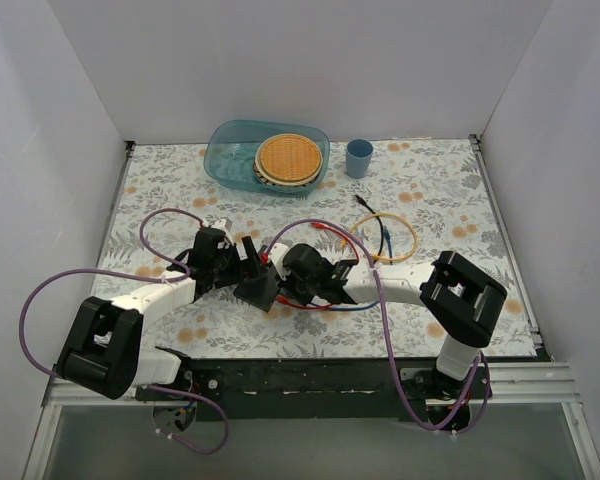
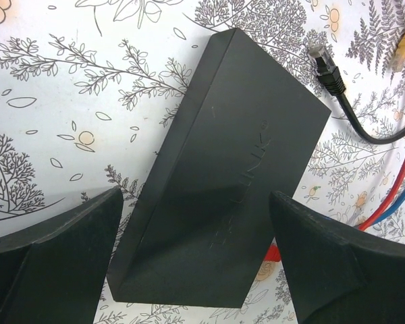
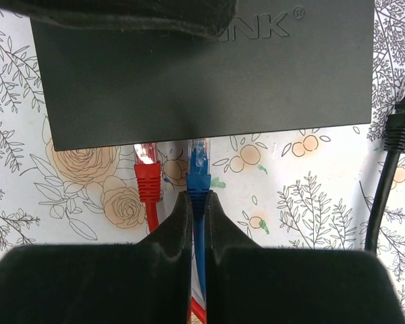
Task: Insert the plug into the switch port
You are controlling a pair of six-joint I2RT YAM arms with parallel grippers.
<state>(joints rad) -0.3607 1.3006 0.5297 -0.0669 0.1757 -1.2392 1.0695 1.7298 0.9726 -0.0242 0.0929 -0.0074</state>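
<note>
The switch [image 2: 223, 169] is a flat matte-black box lying on the flowered table; it also shows in the top view [image 1: 257, 290] and the right wrist view [image 3: 209, 81]. My left gripper [image 2: 196, 191] is open, with one finger on each side of the switch's long edges; a small gap shows at the left finger. My right gripper [image 3: 199, 197] is shut on the blue plug [image 3: 199, 169], just behind its boot. The plug's clear tip meets the switch's near edge. The sockets are hidden from view.
A red plug [image 3: 147, 179] lies just left of the blue one, its tip at the same edge. A loose black plug and cable [image 3: 398, 128] lie to the right. A yellow cable loop [image 1: 400, 240], a teal basin [image 1: 220, 150] and a blue cup [image 1: 358, 157] sit farther back.
</note>
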